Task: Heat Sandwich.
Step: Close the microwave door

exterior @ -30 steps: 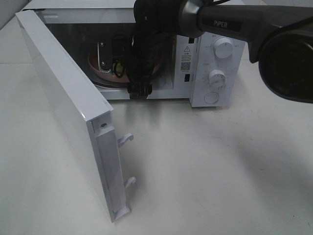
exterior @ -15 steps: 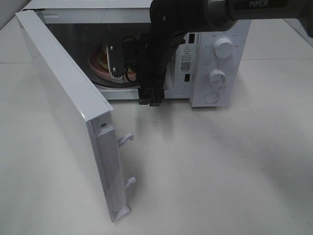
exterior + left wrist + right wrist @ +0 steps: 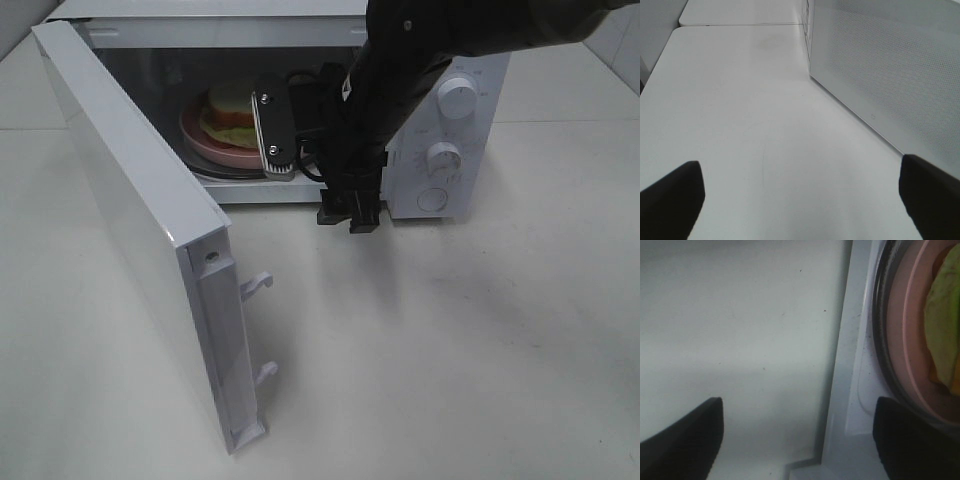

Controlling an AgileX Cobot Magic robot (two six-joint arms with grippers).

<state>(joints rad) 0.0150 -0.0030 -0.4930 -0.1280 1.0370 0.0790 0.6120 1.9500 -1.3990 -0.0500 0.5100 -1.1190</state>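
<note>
The sandwich (image 3: 232, 110), white bread with green-yellow filling, sits on a pink plate (image 3: 212, 150) on the turntable inside the open microwave (image 3: 455, 60). In the right wrist view the filling (image 3: 942, 330) and the plate rim (image 3: 907, 340) show at the edge. My right gripper (image 3: 315, 190) is open and empty at the front sill of the cavity, to the right of the plate; its fingers are wide apart in its wrist view (image 3: 797, 440). My left gripper (image 3: 800, 200) is open and empty over bare table, beside the door's outer face (image 3: 890, 75). It is out of the high view.
The microwave door (image 3: 130, 220) stands swung out to the front left, its latch hooks (image 3: 258, 283) pointing right. Two dials (image 3: 458, 97) (image 3: 443, 158) are on the right-hand control panel. The white table (image 3: 450, 350) spreads in front.
My right gripper has drawn back out of the cavity toward the front right. The sandwich and plate, hidden behind it before, now show inside.
</note>
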